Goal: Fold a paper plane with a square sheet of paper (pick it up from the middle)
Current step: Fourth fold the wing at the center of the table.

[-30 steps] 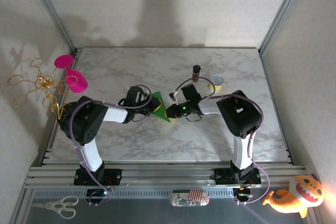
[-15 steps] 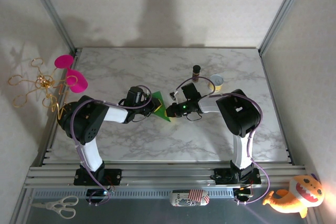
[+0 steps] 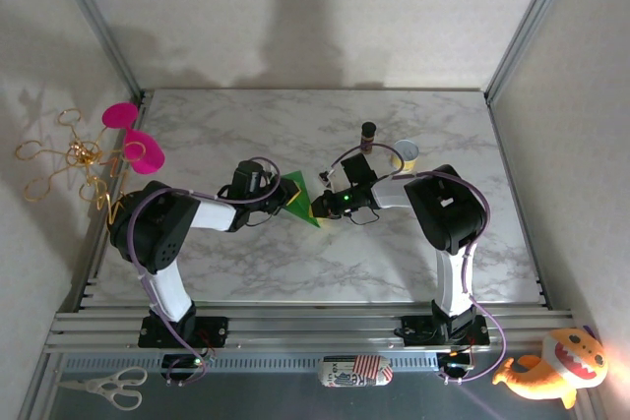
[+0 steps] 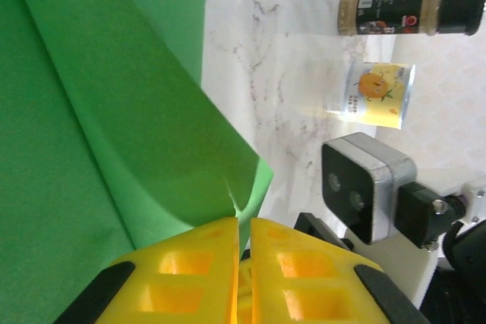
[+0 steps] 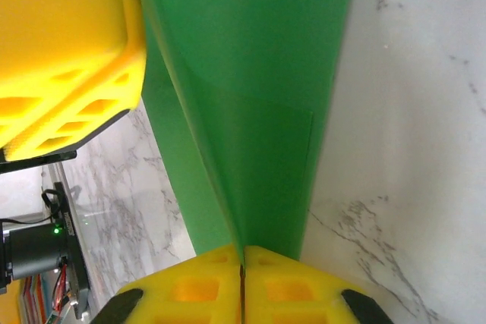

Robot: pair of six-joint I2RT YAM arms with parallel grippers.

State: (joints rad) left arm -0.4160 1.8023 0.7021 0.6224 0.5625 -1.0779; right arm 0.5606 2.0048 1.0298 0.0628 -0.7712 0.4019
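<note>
From above, you see the sheet of paper [image 3: 300,190] as a small bright green triangle near the middle of the marble tabletop [image 3: 246,135]. It lies between the left gripper [image 3: 287,200] and the right gripper [image 3: 317,210], which meet it from opposite sides. A dark spice jar [image 3: 368,134] and a small printed can [image 3: 406,154] stand just behind the right arm.

In your left wrist view, the paper [image 4: 114,119] is plain and unmarked, with a long diagonal fold running across it and layers overlapping. The yellow jaws are pressed together on its lower corner.

In your right wrist view, the paper [image 5: 258,89] narrows into a creased wedge with one sharp fold line. Its lower end runs into the seam of this gripper's jaws, which are closed on it with no gap. The left gripper's yellow finger [image 5: 68,58] sits at the paper's upper left edge.
</note>
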